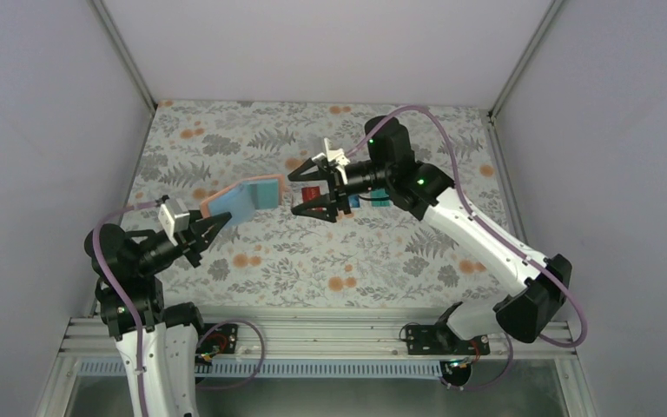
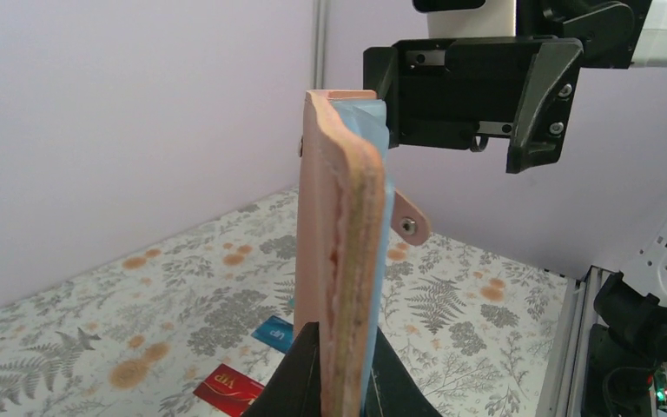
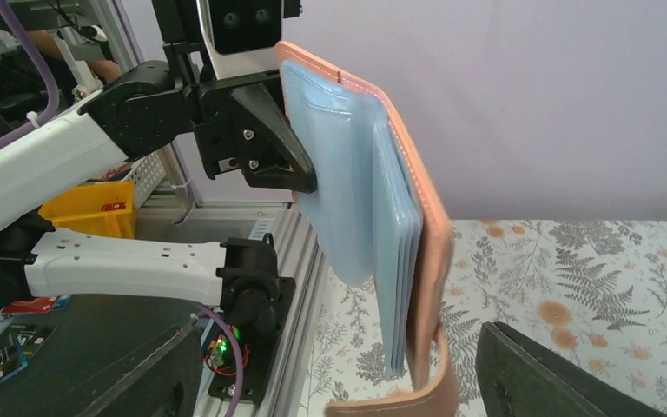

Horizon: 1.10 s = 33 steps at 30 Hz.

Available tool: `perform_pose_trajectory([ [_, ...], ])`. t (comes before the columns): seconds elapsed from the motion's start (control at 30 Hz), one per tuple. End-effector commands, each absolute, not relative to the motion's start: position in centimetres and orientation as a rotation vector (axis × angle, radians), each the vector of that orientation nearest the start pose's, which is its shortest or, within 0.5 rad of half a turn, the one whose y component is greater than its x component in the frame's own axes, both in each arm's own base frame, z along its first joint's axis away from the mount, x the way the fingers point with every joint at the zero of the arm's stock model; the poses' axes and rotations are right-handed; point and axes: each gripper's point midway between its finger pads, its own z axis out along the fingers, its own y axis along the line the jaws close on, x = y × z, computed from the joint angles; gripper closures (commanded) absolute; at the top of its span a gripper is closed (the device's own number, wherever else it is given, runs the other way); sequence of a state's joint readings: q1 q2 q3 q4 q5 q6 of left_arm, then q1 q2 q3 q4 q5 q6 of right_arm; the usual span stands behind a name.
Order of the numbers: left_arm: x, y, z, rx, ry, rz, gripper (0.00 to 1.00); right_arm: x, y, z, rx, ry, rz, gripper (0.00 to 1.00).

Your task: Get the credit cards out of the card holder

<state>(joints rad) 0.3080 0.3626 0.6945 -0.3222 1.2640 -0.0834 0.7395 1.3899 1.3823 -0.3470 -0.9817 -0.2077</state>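
Your left tool (image 1: 216, 222) pinches the card holder (image 1: 247, 198) above the tabletop (image 1: 382, 252); your right tool (image 1: 300, 192) hangs spread just right of it.

The red card (image 2: 228, 390), on the counter (image 2: 95, 347) below the card holder (image 2: 339, 261), reads "VIP" in gold letters. The blue card (image 2: 274, 333), also below the card holder, bears white marks too small to read.

Lab: white-walled booth (image 1: 43, 130), aluminium rail (image 1: 330, 335)

Table (image 1: 226, 139): covered by a cloth printed with ferns and flowers.
Red card (image 2: 226, 390): flat on the cloth, below the gap between the right gripper (image 1: 298, 193)'s spread jaws.
Blue card (image 2: 274, 333): flat, behind those jaws, near the red card.
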Motion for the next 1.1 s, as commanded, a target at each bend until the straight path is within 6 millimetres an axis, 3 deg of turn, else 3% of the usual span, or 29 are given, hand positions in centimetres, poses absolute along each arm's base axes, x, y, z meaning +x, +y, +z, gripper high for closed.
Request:
perform_pose_trajectory([
  [0.0, 15.2, -12.2, 35.4, 0.700, 1.441, -0.770, 0.98, 19.2, 36.9, 37.8, -1.417, 1.340, 1.280, 0.22],
  [0.2, 15.1, -12.3, 35.2, 0.709, 1.441, -0.775, 0.98, 21.4, 38.2, 37.4, -1.317, 1.391, 1.202, 0.25],
  [0.33, 15.1, -12.3, 35.2, 0.709, 1.441, -0.776, 0.98, 21.0, 38.5, 37.9, -1.337, 1.368, 1.233, 0.26],
  [0.47, 15.1, -12.3, 35.1, 0.712, 1.438, -0.778, 0.98, 21.7, 39.1, 36.5, -1.334, 1.425, 1.197, 0.25],
  [1.07, 15.3, -12.2, 34.7, 0.696, 1.450, -0.787, 0.97, 19.6, 42.5, 36.1, -1.406, 1.400, 1.271, 0.23],
])
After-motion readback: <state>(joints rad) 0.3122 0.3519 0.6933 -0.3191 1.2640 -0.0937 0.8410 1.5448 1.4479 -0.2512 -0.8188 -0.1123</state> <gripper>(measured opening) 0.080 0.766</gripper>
